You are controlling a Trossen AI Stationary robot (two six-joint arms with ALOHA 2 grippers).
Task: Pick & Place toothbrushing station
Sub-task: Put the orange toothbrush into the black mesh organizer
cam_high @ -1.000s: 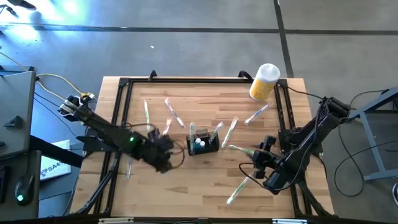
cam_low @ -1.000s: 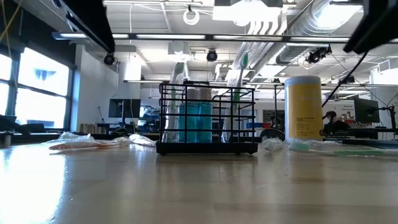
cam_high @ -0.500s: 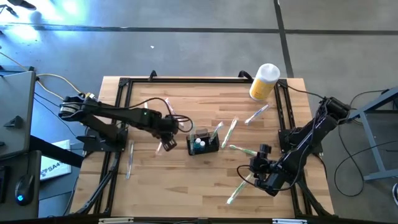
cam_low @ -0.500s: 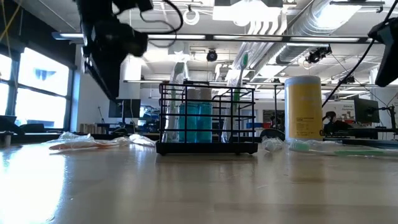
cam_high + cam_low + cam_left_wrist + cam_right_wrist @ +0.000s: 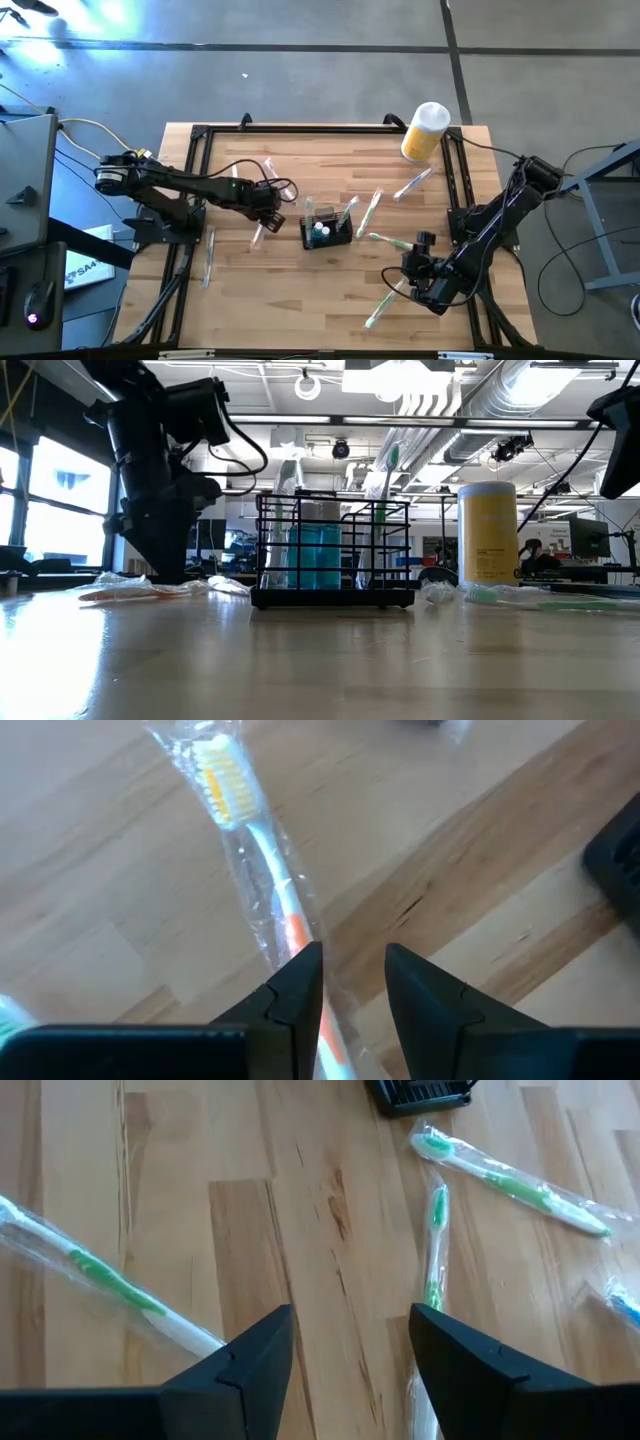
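Note:
The black wire-mesh caddy point(image 5: 328, 230) stands on its base mid-table, with teal tubes point(image 5: 315, 555) and upright toothbrushes in it; it also shows in the low view point(image 5: 335, 595). My left gripper point(image 5: 272, 204) is low over the table to the caddy's left, its fingers a narrow gap apart point(image 5: 353, 985). It is over a wrapped orange toothbrush point(image 5: 255, 850) with yellow bristles that lies flat on the wood. My right gripper point(image 5: 408, 272) is open and empty point(image 5: 350, 1350) to the near right of the caddy, above wrapped green toothbrushes point(image 5: 500, 1180). My left gripper points down at the wrapped orange toothbrush. The handle point(image 5: 292, 932) runs under one fingertip point(image 5: 300, 982), which hides the spot. I cannot tell whether the finger touches it. The toothbrush lies flat on the table.
A yellow cylinder with a white lid point(image 5: 425, 130) stands at the far right corner. Several wrapped toothbrushes lie scattered around the caddy point(image 5: 372, 212), point(image 5: 385, 300), point(image 5: 208, 255). Black frame rails point(image 5: 190, 180) run along the table's left and right sides.
My left gripper has swung from the near left of the caddy toward the table's far edge and come down close to the table beside the orange toothbrush. The caddy and the toothbrushes have stayed in place.

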